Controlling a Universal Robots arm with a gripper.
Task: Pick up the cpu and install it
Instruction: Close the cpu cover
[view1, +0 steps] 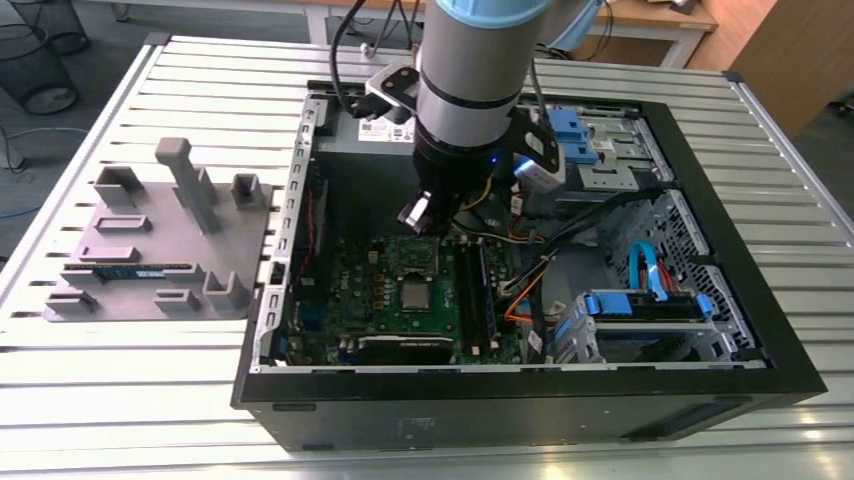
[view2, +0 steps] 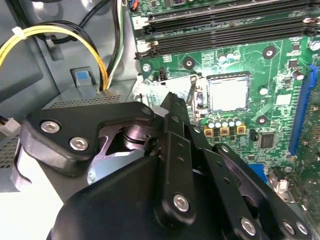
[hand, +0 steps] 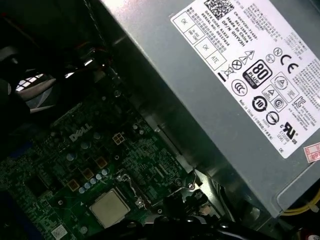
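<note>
**Robot arm over an open computer case**

A slatted metal table (view1: 160, 400) holds a grey tray (view1: 160, 250), then the open case (view1: 534, 390). The cpu (view1: 419, 295) sits in its motherboard socket; the gripper (view1: 416, 215) hovers just above, shut and empty.

Even indoor light outside; dim, shadowed case (view1: 534, 400) interior; label (hand: 260, 65) glares.

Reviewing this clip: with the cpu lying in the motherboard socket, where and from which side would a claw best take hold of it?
Grip the cpu by two opposite edges, coming straight down from above, probably. It lies flat, metal top up, in its socket on the motherboard, so only the top and thin rim are reachable. The claw hangs above it inside the case.
</note>
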